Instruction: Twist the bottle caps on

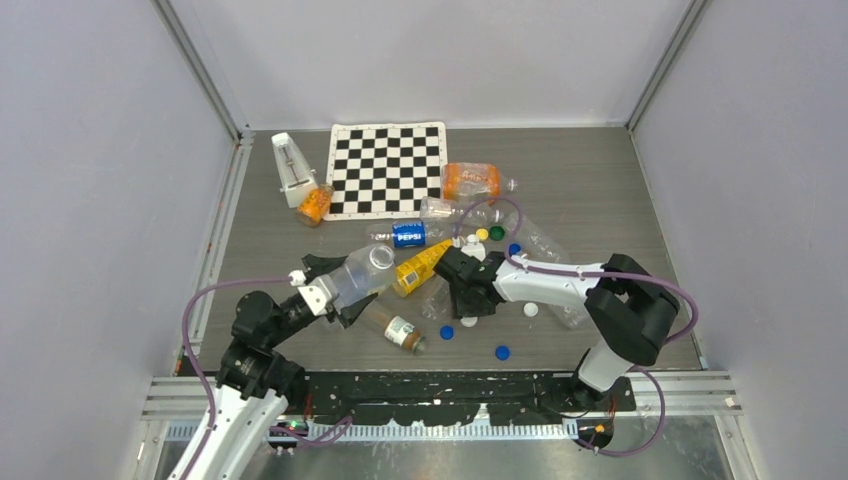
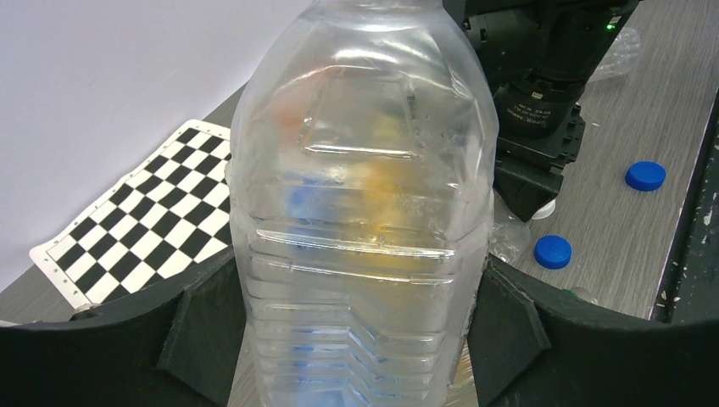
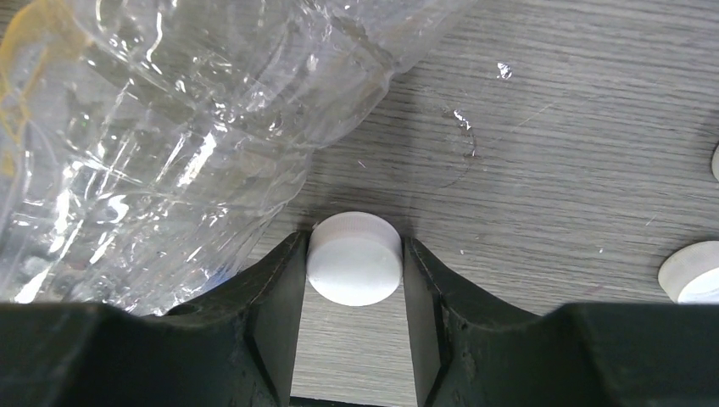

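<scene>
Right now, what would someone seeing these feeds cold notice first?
First, the big clear bottle filling the left wrist view, clamped in the left gripper. Next, the white cap pinched in the right gripper, sitting on the wood beside a crumpled bottle. Beyond the scattered bottles, a checkerboard mat lies at the far edge.

Top cam high at near side, looking down on whole table (image 1: 600, 170). Wrist cams v. close; left shares chessboard mat (image 2: 144, 212) w/ top.

Crumpled bottle (image 3: 153, 127) crowds one side of white cap (image 3: 354, 270); table (image 3: 551, 127) opposite lies free.
</scene>
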You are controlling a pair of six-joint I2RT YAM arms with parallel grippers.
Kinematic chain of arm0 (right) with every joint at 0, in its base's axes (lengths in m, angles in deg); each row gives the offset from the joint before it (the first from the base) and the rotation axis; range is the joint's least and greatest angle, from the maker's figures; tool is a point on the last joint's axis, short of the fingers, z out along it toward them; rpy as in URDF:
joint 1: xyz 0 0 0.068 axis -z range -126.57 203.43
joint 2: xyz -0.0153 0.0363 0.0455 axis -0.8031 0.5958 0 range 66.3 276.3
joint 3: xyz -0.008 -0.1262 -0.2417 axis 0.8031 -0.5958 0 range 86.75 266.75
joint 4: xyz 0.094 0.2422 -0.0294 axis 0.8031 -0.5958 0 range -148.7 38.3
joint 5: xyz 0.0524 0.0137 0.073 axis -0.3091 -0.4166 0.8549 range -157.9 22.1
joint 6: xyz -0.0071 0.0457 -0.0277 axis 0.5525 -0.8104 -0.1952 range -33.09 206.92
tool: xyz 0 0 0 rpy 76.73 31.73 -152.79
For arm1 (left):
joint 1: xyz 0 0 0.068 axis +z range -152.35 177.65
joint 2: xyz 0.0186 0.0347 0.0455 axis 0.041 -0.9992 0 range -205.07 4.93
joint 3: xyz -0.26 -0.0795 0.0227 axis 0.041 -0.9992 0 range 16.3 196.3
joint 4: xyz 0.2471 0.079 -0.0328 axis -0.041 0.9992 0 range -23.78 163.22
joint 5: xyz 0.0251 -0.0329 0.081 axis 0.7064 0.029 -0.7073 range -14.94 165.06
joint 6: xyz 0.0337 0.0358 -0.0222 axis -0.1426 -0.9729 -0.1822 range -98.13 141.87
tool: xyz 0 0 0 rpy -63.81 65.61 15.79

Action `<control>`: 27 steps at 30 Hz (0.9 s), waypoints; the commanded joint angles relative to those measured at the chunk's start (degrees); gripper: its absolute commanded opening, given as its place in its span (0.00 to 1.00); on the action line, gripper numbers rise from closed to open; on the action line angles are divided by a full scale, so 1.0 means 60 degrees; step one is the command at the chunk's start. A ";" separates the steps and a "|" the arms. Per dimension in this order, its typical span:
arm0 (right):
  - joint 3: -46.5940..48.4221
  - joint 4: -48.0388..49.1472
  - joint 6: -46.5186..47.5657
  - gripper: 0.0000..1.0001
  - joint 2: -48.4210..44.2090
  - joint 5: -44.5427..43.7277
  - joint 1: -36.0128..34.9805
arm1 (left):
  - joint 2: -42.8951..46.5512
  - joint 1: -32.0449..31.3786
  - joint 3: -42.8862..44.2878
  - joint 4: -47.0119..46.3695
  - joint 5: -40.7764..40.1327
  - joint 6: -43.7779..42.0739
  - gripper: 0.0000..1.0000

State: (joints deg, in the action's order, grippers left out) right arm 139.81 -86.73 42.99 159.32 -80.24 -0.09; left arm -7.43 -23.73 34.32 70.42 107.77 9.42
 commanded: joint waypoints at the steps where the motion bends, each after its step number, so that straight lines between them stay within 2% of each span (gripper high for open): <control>1: -0.0192 0.0010 -0.0050 0.32 -0.0481 -0.0036 -0.0049 | -0.0192 -0.0039 0.0251 -0.0872 0.0271 -0.0021 0.00; 8: 0.0158 -0.0622 0.0663 0.16 -0.1987 -0.0134 -0.0045 | -0.1158 -0.0052 0.1182 0.0336 0.0834 -0.0882 0.00; 15: 0.1426 -0.0984 0.2254 0.09 -0.3772 0.0028 -0.0045 | -0.2321 -0.0068 0.1998 0.0791 0.1532 -0.2056 0.00; 17: 0.1916 -0.1017 0.2772 0.09 -0.4112 0.0360 -0.0038 | -0.2737 -0.0079 0.2103 0.0722 0.1928 -0.2557 0.00; 21: 0.2735 -0.0759 0.3695 0.08 -0.4663 0.0749 -0.0043 | -0.3645 -0.0108 0.2487 0.0356 0.2293 -0.2663 0.00; 27: 0.3278 -0.0033 0.4949 0.09 -0.5202 0.1514 -0.0047 | -0.4762 -0.0196 0.3600 0.1176 0.2437 -0.3596 0.00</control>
State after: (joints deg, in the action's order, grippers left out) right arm 157.03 -90.66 65.24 130.00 -75.39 -0.09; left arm -33.70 -24.41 50.06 76.11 119.77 -6.78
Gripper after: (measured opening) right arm 0.478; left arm 0.819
